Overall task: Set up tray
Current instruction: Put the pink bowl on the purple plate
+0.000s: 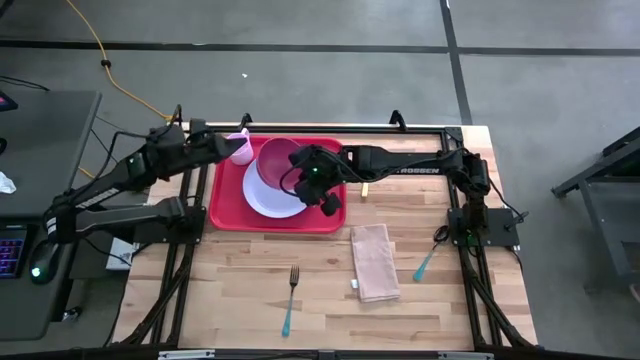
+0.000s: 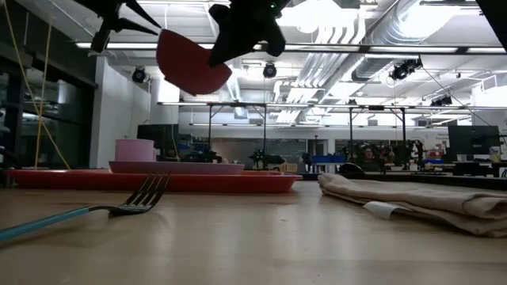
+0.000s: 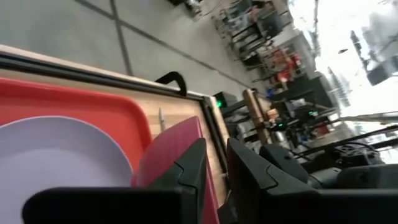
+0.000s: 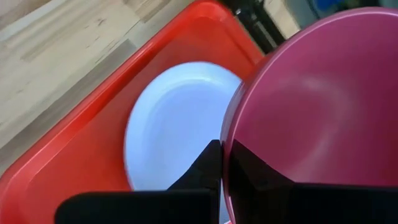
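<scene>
The right gripper (image 1: pixel 318 178) holds a maroon bowl (image 1: pixel 277 157) above the tray (image 1: pixel 226 205), jaws clamped on its rim. The left gripper (image 1: pixel 225 146) waits at the tray's edge; its jaws are part open.

The clearest lettering is pale print on the right arm (image 1: pixel 400 166), on its long link lying over the table just right of the tray (image 1: pixel 225 205); it seems to read "TROSSEN", though too small to be sure.
</scene>
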`<action>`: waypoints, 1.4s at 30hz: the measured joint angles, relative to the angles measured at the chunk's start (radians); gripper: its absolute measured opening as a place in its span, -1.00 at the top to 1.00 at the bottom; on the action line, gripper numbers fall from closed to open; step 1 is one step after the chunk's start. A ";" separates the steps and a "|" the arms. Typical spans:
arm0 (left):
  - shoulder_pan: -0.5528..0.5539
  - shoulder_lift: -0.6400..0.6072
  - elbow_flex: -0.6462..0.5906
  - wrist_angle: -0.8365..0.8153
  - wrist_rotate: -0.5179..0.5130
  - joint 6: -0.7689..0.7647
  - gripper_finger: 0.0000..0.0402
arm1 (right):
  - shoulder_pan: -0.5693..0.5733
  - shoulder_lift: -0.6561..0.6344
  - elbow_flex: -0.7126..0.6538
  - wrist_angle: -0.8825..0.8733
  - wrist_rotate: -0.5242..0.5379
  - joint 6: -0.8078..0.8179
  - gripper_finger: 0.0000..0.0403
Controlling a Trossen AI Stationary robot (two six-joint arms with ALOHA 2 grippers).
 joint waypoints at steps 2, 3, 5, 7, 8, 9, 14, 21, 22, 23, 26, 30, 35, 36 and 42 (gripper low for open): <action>0.000 0.032 0.033 -0.034 0.000 -0.001 0.53 | -0.002 0.010 0.000 0.011 -0.002 -0.005 1.00; 0.000 0.047 0.048 -0.050 0.000 -0.003 0.53 | -0.004 0.020 0.000 0.011 -0.004 -0.009 1.00; 0.000 0.075 0.074 -0.091 0.010 -0.011 0.53 | -0.006 0.038 0.000 0.009 -0.002 -0.013 1.00; 0.000 0.099 0.097 -0.135 0.014 -0.022 0.53 | -0.010 0.057 0.000 -0.001 0.020 -0.013 1.00; 0.000 0.108 0.106 -0.156 0.014 -0.026 0.53 | -0.012 0.063 0.000 -0.006 0.030 -0.013 1.00; 0.000 0.117 0.114 -0.184 0.014 -0.031 0.53 | -0.015 0.068 0.000 -0.012 0.032 -0.013 1.00; 0.000 0.154 0.150 -0.289 0.009 -0.070 0.53 | -0.021 0.088 0.000 -0.007 0.035 -0.015 1.00; 0.000 0.223 0.178 -0.310 0.007 -0.085 0.53 | -0.019 0.108 0.000 0.036 0.035 -0.041 1.00; 0.000 0.235 0.182 -0.310 0.007 -0.085 0.53 | -0.019 0.116 0.000 0.038 0.036 -0.042 1.00; 0.000 0.246 0.186 -0.312 0.008 -0.085 0.53 | -0.019 0.120 0.000 0.045 0.039 -0.042 1.00; 0.000 0.283 0.211 -0.360 0.007 -0.085 0.53 | -0.020 0.130 0.000 0.047 0.055 -0.041 1.00; 0.000 0.322 0.263 -0.455 -0.018 -0.102 0.53 | -0.020 0.131 0.000 0.044 0.062 -0.039 1.00; 0.000 0.378 0.322 -0.508 -0.037 -0.105 0.53 | -0.019 0.131 0.000 0.074 0.053 -0.039 1.00; 0.000 0.391 0.334 -0.519 -0.037 -0.105 0.53 | -0.019 0.131 0.000 0.078 0.049 -0.039 1.00; 0.000 0.481 0.409 -0.642 -0.037 -0.105 0.60 | -0.020 0.131 0.000 0.077 0.049 -0.027 1.00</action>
